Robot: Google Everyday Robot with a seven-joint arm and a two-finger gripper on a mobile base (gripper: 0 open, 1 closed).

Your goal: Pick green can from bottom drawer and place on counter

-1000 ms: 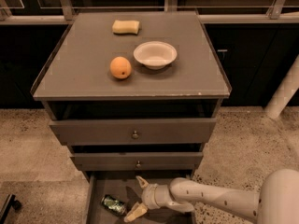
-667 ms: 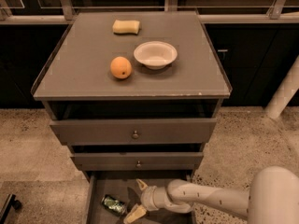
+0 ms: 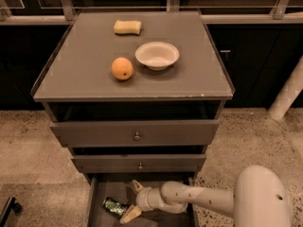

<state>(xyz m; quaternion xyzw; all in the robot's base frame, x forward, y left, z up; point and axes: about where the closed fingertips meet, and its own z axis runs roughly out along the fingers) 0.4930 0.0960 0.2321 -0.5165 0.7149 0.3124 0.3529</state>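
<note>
The gripper [image 3: 133, 200] sits inside the bottom drawer [image 3: 108, 189], whose front is cut off by the picture's lower edge. Its fingers [image 3: 137, 185] are spread apart. The green can [image 3: 112, 206] lies just left of their tips, and whether it touches the lower finger cannot be told. The counter [image 3: 80, 74] is well above them.
</note>
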